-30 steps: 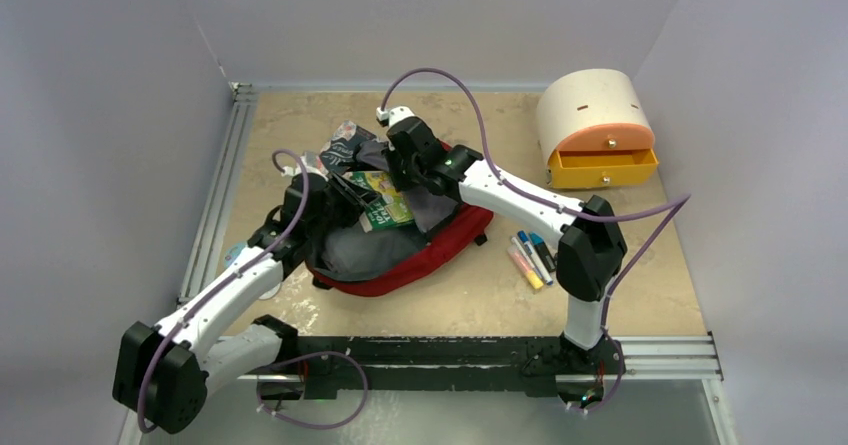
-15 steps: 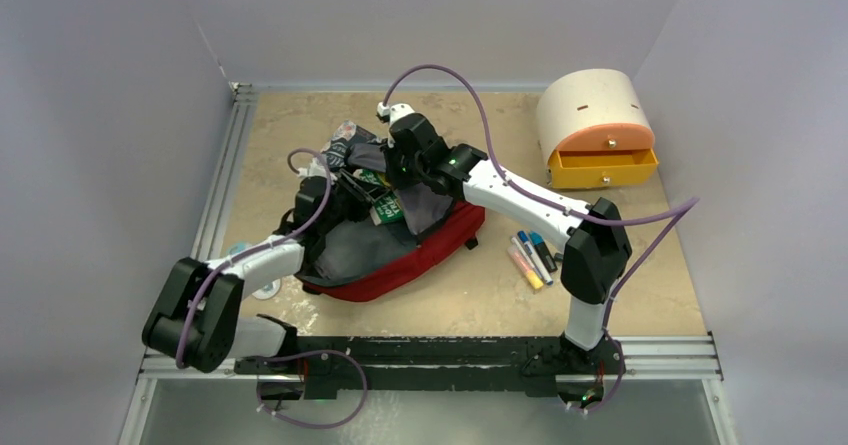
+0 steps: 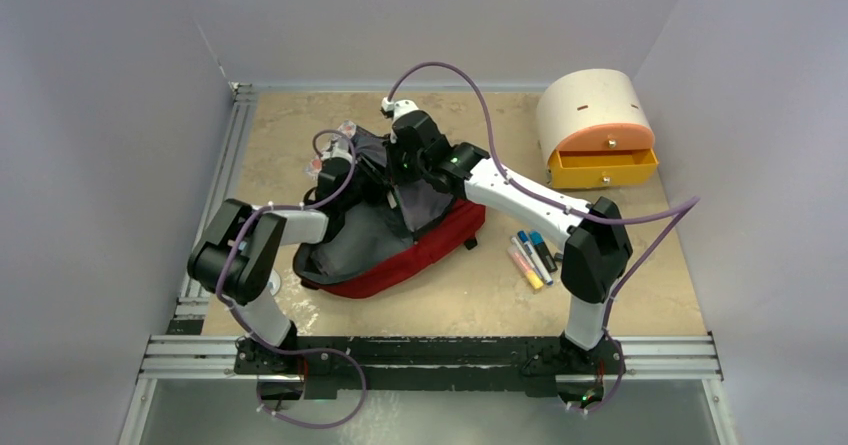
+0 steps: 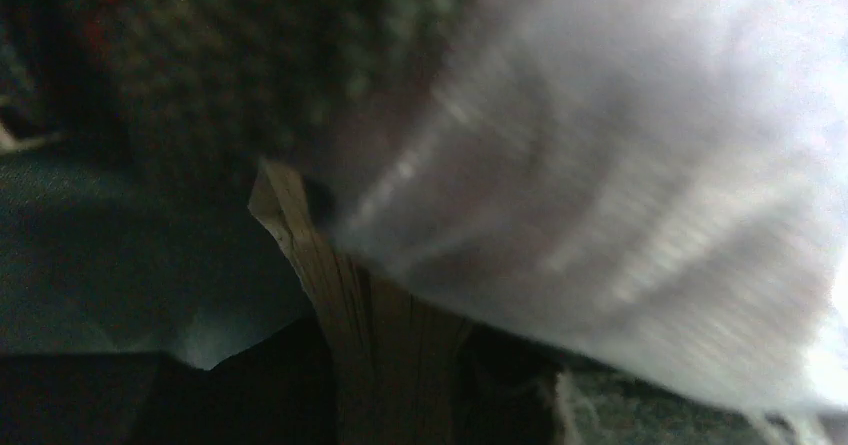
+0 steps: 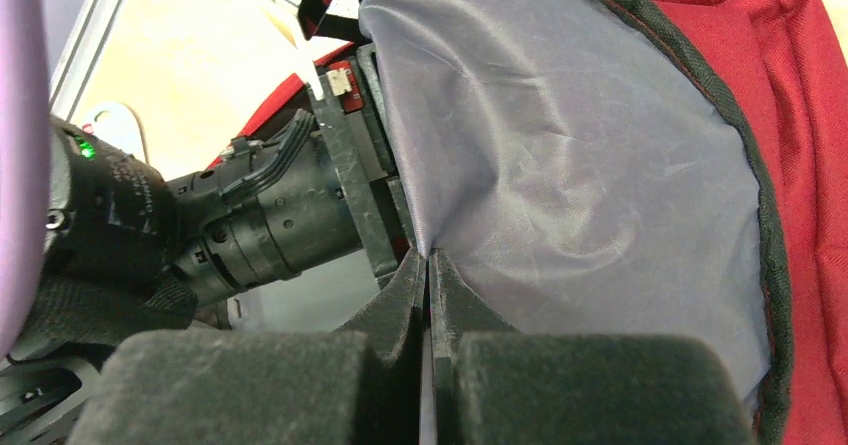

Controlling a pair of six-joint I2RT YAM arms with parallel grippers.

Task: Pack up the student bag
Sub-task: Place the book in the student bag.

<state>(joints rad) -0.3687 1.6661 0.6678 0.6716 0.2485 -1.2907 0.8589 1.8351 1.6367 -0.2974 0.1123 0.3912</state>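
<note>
The student bag (image 3: pixel 425 255) lies open in the middle of the table, dark red with a grey lining (image 3: pixel 420 203). My right gripper (image 5: pixel 429 257) is shut on the edge of the grey lining flap (image 5: pixel 560 145) and holds it up over the opening. My left arm (image 3: pixel 335 180) reaches under that flap, and its gripper is hidden from the top camera. In the left wrist view it is dark inside the bag. A book's page edges (image 4: pixel 370 315) stand in my left gripper (image 4: pixel 395 390), with grey fabric (image 4: pixel 620 205) just above.
Several markers (image 3: pixel 530 255) lie on the table right of the bag. A cream-and-orange drawer box (image 3: pixel 597 130) stands at the back right with its drawer open. A small white round object (image 3: pixel 268 287) lies by the left arm. A metal rail (image 3: pixel 215 205) runs along the left edge.
My left arm has pushed forward and right into the bag. The green-covered book it carried has gone under the grey flap. The right gripper has stayed on the flap.
</note>
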